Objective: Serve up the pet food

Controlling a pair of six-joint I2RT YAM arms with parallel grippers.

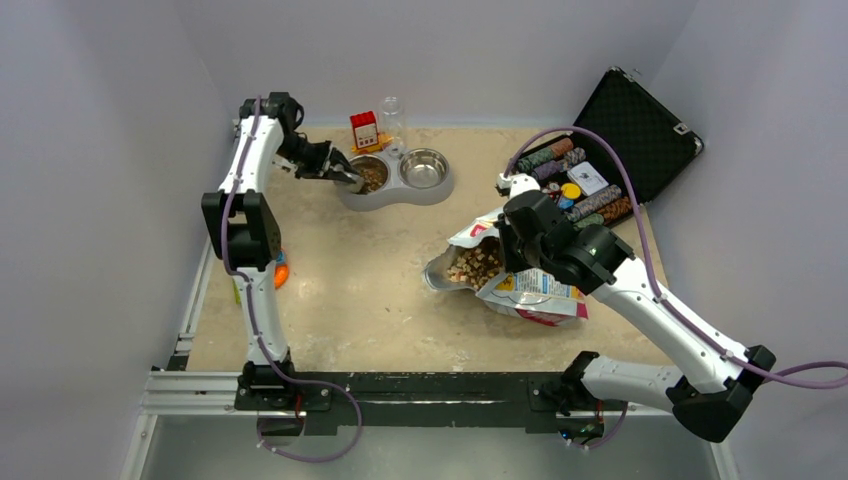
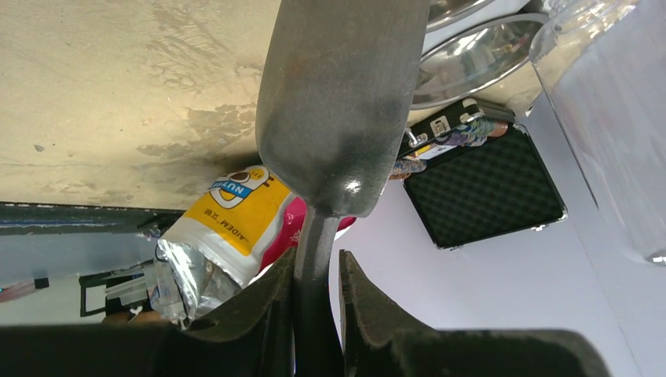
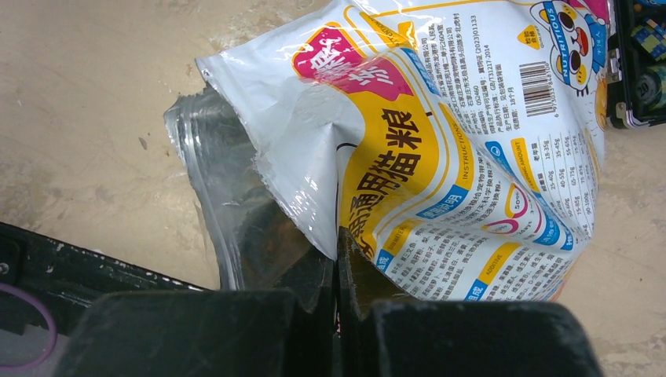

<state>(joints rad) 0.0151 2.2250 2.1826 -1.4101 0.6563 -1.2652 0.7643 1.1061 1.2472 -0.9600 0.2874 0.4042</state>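
Top and wrist views of the feeding station: we see the left gripper (image 1: 341, 178) over the back left of the sandy-beige tabletop (image 1: 350, 300), its two dark fingers (image 2: 267, 314) pressed together on the thin handle of a grey metal scoop (image 2: 338, 102), whose bowl reaches the left basin of a grey double feeder (image 1: 400, 193) fitted with two steel bowls. The pet food (image 1: 373, 177), small brown dry kibble, lies partly in that left basin, while the right basin beside it shows bare steel. More of the kibble sits in the open mouth of a white-and-yellow printed foil bag (image 1: 530, 290) lying on its side mid-table. We read from the right wrist view that the right gripper (image 3: 338, 255) is clamped on the bag's edge just beside that mouth. Behind the feeder stand a small red box (image 1: 365, 130) and a clear plastic bottle (image 1: 392, 115); at far right an open black case (image 1: 640, 130) holds rows of coloured poker chips (image 1: 575, 195)
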